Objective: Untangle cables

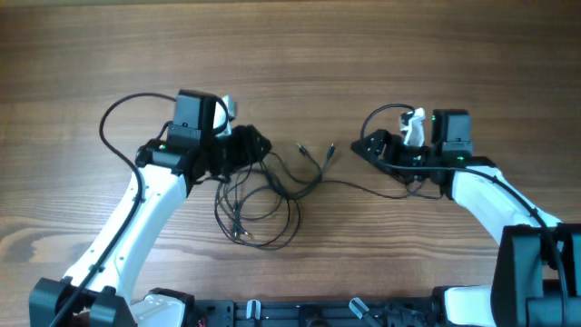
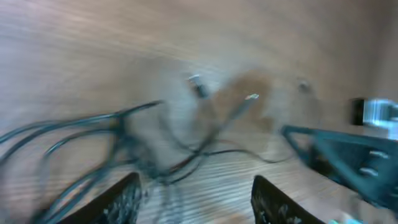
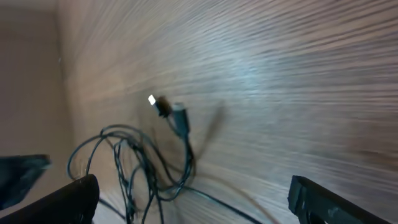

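Observation:
The cables are thin black cords lying in loose tangled loops on the wooden table between my two arms. Two plug ends point away from the tangle. One strand trails right, toward my right arm. My left gripper is open at the tangle's upper left. In the blurred left wrist view its fingers straddle some strands. My right gripper is open and empty to the right of the plugs. In the right wrist view its fingers are spread wide, with the cords and plugs ahead.
Thicker black arm wires loop above the left arm and the right arm. The robot base hardware runs along the front edge. My right gripper shows at the right of the left wrist view.

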Controlling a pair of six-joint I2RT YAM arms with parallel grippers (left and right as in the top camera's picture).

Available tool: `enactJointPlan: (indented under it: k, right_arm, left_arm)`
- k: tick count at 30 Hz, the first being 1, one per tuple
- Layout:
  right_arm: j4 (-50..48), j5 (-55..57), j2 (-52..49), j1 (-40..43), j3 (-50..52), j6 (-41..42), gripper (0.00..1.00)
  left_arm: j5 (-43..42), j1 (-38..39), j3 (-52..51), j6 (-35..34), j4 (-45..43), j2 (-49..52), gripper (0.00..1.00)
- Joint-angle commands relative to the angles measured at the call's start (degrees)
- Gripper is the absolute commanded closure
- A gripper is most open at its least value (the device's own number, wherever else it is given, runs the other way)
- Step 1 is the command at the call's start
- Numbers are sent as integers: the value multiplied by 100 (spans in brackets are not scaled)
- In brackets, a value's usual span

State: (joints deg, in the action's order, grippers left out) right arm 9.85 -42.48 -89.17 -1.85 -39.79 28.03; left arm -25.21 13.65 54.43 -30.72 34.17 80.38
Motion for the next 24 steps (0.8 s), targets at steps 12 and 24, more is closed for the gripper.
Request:
enactJointPlan:
  k: [12,24]
  right_arm:
    - [-883,-214,-52,-994,-22,-85,0]
    - [-1657,-22,-52,-994,-22,-35,0]
  left_arm:
    - [2015,13,-313,1126,393,1329,20]
    - [1222,-136,-310,-669,-3637,1585,96]
